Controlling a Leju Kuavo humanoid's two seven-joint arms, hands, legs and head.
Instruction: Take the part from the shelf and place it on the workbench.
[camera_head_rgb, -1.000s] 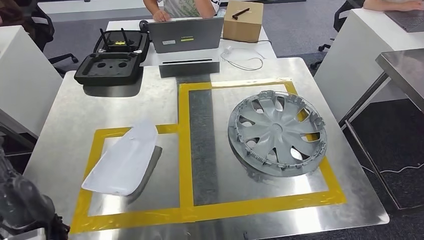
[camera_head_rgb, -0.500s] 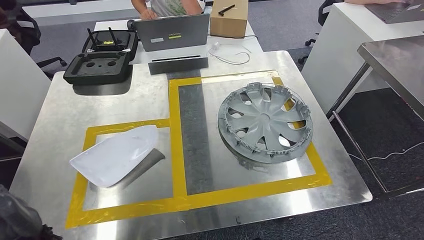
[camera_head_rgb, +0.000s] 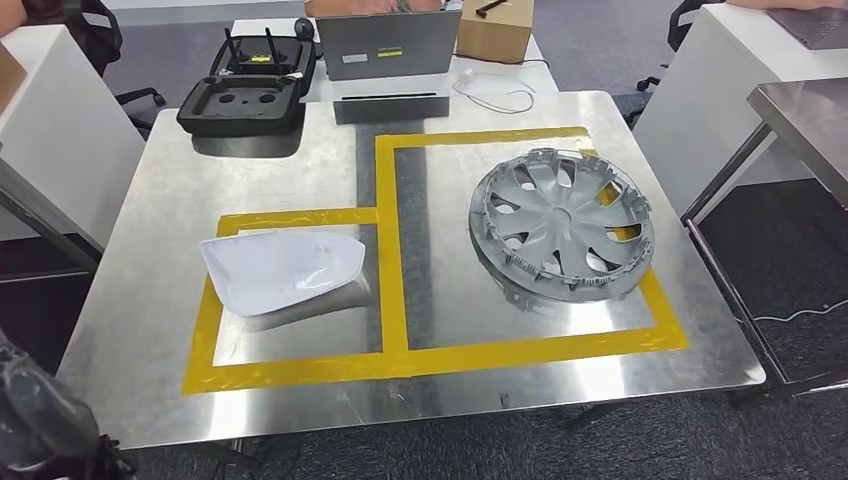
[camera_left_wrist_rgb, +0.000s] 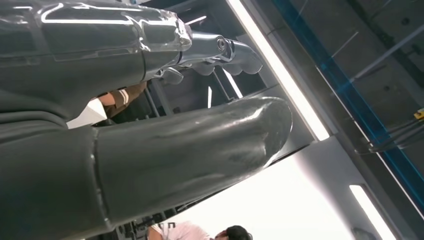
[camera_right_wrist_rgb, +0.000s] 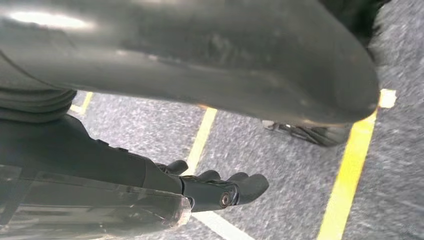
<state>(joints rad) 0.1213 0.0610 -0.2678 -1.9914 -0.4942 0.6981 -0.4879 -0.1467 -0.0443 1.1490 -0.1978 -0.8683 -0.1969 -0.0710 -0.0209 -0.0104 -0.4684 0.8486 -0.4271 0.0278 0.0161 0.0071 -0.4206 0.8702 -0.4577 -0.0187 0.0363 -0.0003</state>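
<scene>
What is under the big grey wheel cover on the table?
The wheel cover lies on the shiny metal table, over yellow tape that shows through its holes. Whatever its solid spokes cover stays hidden.

Looks like a lab-type office: steel worktop (camera_head_rgb: 150, 300) taped in yellow, laptop (camera_head_rgb: 388, 45), white desks, office chairs, grey carpet.

On the workbench (camera_head_rgb: 150, 330) lie one grey wheel cover (camera_head_rgb: 560, 224) and one white mirror shell (camera_head_rgb: 281, 270), with two yellow tape frames (camera_head_rgb: 395, 360), one black foam case (camera_head_rgb: 245, 98), one laptop (camera_head_rgb: 388, 45) and one cardboard box (camera_head_rgb: 494, 32) beyond.
</scene>
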